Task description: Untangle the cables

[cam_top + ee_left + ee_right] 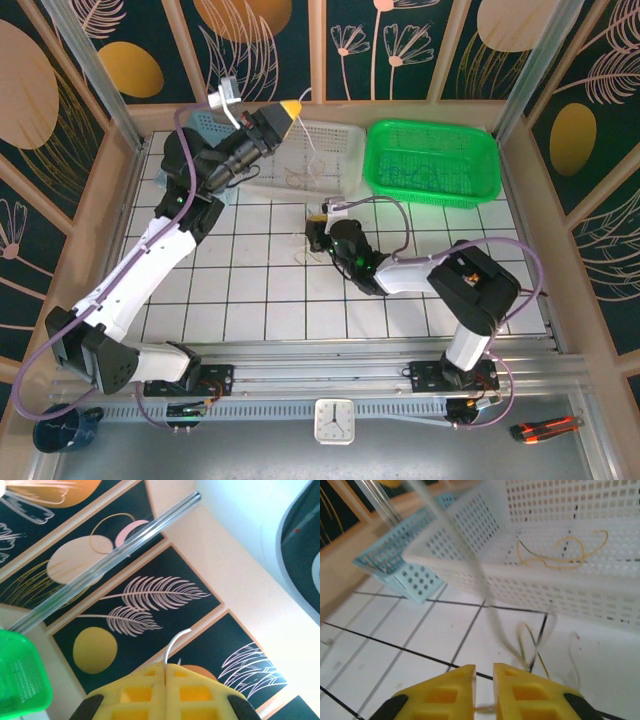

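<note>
Left gripper (164, 667) raised at far left corner of white basket (340, 150); fingers together, clamped on white cable (176, 639), which hangs down over the basket. Right gripper (484, 672) low over table (250, 300), just before the basket; fingers nearly together, narrow slit left; cannot tell whether anything is gripped. Loose cables (531, 645) lie on table just ahead of it. Yellow cable (570, 555) lies inside white basket

the table (250, 300) is a white top ruled into squares by dark lines, with a pale wooden frame around it. three mesh baskets sit along its far edge: a pale blue basket (200, 122) at the left, a white basket (335, 128) just beside it, and a green basket (430, 126) at the right. thin cables (530, 645) rest on the tiles just in front of the white basket.
</note>
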You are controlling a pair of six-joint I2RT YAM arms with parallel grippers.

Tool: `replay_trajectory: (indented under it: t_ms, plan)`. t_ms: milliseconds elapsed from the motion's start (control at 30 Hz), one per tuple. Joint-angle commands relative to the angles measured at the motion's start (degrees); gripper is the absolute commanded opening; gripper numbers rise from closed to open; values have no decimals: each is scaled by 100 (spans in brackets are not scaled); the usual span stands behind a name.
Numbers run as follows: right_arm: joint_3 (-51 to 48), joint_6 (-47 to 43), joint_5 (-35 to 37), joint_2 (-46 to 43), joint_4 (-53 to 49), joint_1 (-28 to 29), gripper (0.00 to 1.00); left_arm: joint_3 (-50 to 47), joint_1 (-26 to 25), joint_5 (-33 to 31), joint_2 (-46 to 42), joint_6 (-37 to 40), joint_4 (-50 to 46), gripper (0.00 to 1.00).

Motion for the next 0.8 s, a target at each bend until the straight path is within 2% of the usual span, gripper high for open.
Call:
replay_trajectory:
  t_ms: [0, 200, 533, 667, 733, 767]
  plan:
    - [-203, 495, 521, 244, 489, -12, 10, 886, -38, 114, 219, -195, 167, 0]
    - [-853, 1072, 752, 337, 941, -8, 5, 2686, -38, 219, 963, -149, -445, 0]
    - [-1433, 1258, 746, 40, 1194, 46, 5, 6136, -38, 307, 2576, 260, -2231, 0]
    - [-1568, 1013, 599, -425, 1138, 124, 13, 7762, -38, 408, 3408, 316, -3146, 0]
    - [-1597, 865, 412, -660, 1067, 144, 22, 9109, -43, 366, 4070, 261, -3733, 0]
    - [-1608, 793, 332, -787, 1015, 161, 28, 9190, -31, 565, 4198, 89, -3534, 0]
